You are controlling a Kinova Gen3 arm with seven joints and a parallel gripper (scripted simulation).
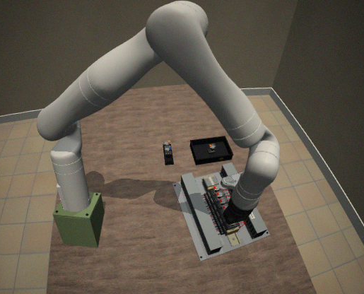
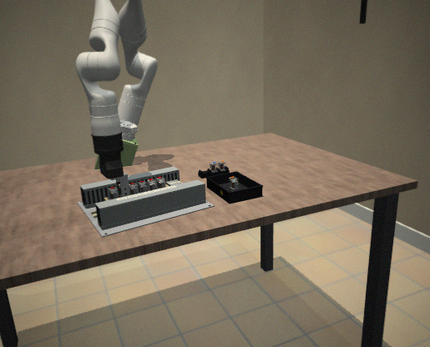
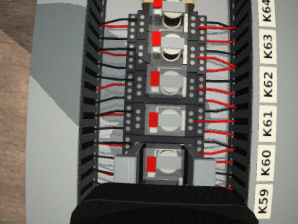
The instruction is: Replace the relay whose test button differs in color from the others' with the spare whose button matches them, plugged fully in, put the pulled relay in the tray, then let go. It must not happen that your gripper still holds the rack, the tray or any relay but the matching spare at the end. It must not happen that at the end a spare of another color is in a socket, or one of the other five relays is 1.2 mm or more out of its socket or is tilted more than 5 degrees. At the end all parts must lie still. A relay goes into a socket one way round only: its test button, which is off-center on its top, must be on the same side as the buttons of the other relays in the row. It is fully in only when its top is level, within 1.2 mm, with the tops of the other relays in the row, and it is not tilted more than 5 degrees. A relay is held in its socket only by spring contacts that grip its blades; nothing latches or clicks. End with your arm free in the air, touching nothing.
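My gripper [image 3: 162, 158] [image 2: 123, 185] is shut on a red-button relay [image 3: 167, 172] in the socket row, near labels K59 and K60. Its button is on the left in the wrist view, like those of the other red-button relays [image 3: 169, 120] [image 2: 151, 183]. Its blades are hidden, and I cannot tell whether its top is level with theirs. A relay with an orange button [image 1: 212, 148] [image 2: 234, 183] is in the black tray [image 1: 213, 161] [image 2: 244, 194]. A blue-button relay [image 1: 167, 151] [image 2: 213, 166] and another orange-button relay [image 2: 222, 164] stand in the black holder [image 1: 169, 161] [image 2: 203, 173].
Grey slotted ducts [image 1: 199, 215] [image 2: 150, 204] run along both sides of the socket row on the grey panel [image 1: 203, 255]. Red and black wires [image 3: 215, 121] run from the sockets to the ducts. The tray and holder stand beyond the panel's far end in the top view.
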